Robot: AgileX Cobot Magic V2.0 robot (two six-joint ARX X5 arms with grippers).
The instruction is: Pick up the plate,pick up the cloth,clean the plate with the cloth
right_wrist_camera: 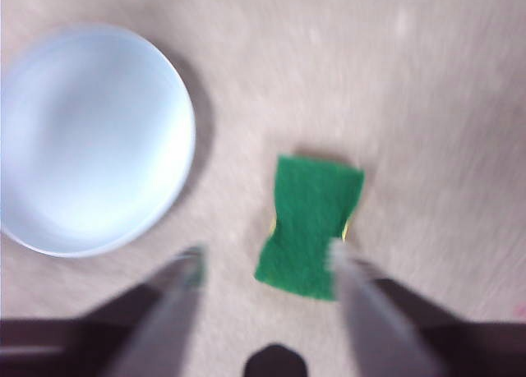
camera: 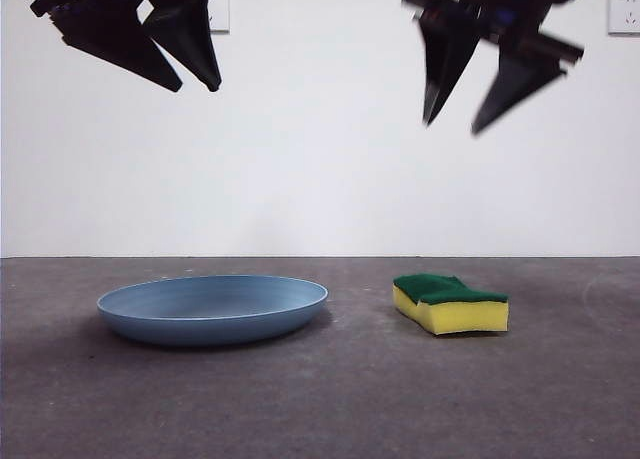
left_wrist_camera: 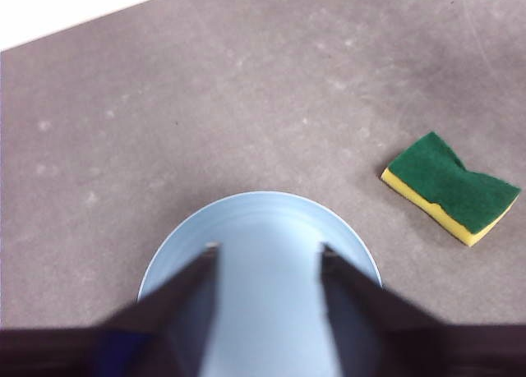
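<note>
The light blue plate lies flat on the grey table, left of centre; it also shows in the left wrist view and the right wrist view. The cloth, a yellow sponge with a green top, lies to the right of the plate, apart from it; it shows in the left wrist view and the right wrist view. My left gripper hangs open high above the plate. My right gripper hangs open high above the sponge. Both are empty.
A white wall stands behind the table. Wall sockets sit at the upper left and upper right.
</note>
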